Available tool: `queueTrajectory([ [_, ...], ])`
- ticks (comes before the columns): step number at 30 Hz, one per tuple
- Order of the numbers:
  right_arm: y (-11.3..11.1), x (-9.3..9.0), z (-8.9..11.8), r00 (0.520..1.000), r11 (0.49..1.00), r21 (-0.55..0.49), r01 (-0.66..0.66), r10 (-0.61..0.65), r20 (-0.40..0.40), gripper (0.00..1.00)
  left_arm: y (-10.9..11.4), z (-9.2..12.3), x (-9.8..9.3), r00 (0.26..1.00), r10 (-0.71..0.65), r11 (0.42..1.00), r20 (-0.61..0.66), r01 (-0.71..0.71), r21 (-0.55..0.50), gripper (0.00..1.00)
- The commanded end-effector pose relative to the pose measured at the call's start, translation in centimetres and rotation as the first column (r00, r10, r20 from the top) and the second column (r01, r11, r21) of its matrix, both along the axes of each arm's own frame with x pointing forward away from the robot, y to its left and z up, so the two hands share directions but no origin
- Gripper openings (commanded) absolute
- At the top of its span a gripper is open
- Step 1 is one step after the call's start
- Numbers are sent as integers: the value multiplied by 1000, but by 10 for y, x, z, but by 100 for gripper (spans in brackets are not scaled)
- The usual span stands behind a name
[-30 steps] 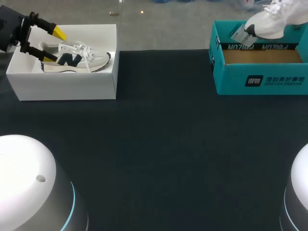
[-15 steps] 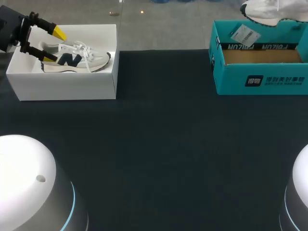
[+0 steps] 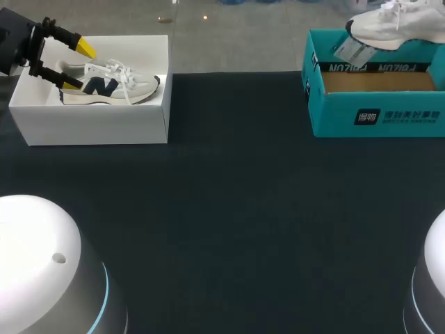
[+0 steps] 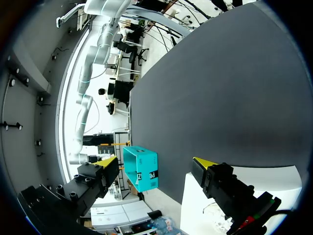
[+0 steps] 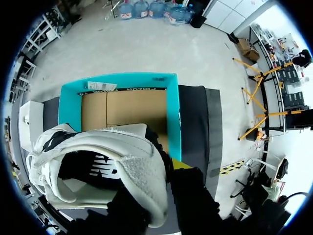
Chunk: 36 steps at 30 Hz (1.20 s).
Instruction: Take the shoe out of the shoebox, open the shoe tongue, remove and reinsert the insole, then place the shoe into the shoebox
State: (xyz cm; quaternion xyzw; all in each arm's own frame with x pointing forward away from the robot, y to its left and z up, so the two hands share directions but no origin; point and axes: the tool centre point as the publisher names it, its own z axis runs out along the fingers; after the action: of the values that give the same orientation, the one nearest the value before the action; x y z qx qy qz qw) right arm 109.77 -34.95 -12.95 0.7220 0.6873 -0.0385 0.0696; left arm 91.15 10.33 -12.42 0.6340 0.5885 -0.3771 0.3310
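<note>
A white sneaker (image 3: 394, 25) hangs level above the back of the open teal shoebox (image 3: 375, 115). In the right wrist view my right gripper (image 5: 168, 169) is shut on the heel collar of this sneaker (image 5: 98, 156), with the teal shoebox (image 5: 172, 117) empty underneath. A second white sneaker (image 3: 111, 85) with a navy logo lies in the white shoebox (image 3: 97, 124) at the far left. My left gripper (image 3: 76, 66) stands open over that box's left end, holding nothing. Its yellow fingertips (image 4: 204, 163) are spread wide.
The dark table mat (image 3: 236, 209) stretches between the two boxes. The rounded white bases of my arms (image 3: 42, 271) fill the near corners. The teal box (image 4: 142, 169) is seen far off across the mat in the left wrist view.
The right arm's white sneaker rose from a toe-down tilt, went partly out of view, then came back down level above the teal box. The left gripper has not moved.
</note>
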Motion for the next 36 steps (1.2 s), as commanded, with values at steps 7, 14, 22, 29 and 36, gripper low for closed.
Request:
queueTrajectory([
  [7, -8, -21, -3, 996, 1000, 22, 2, -4, 91, 0, 0, 0, -1, 1000, 0, 1000, 0, 0, 3, 100],
  [14, -8, -21, -3, 996, 1000, 22, 2, -4, 91, 0, 0, 0, -1, 1000, 0, 1000, 0, 0, 3, 100],
  [22, -6, -22, -7, 996, 1000, 27, 3, -5, 91, 0, 0, 0, -1, 1000, 0, 1000, 0, 0, 3, 100],
  [29, -3, -36, -33, 994, 998, 26, 50, -52, 92, 0, 0, 0, -1, 1000, 0, 1000, 0, 0, 3, 100],
  [36, -3, -41, -59, 990, 997, -27, 78, -74, 116, 0, 0, 0, -1, 1000, 0, 1000, 0, 0, 3, 100],
])
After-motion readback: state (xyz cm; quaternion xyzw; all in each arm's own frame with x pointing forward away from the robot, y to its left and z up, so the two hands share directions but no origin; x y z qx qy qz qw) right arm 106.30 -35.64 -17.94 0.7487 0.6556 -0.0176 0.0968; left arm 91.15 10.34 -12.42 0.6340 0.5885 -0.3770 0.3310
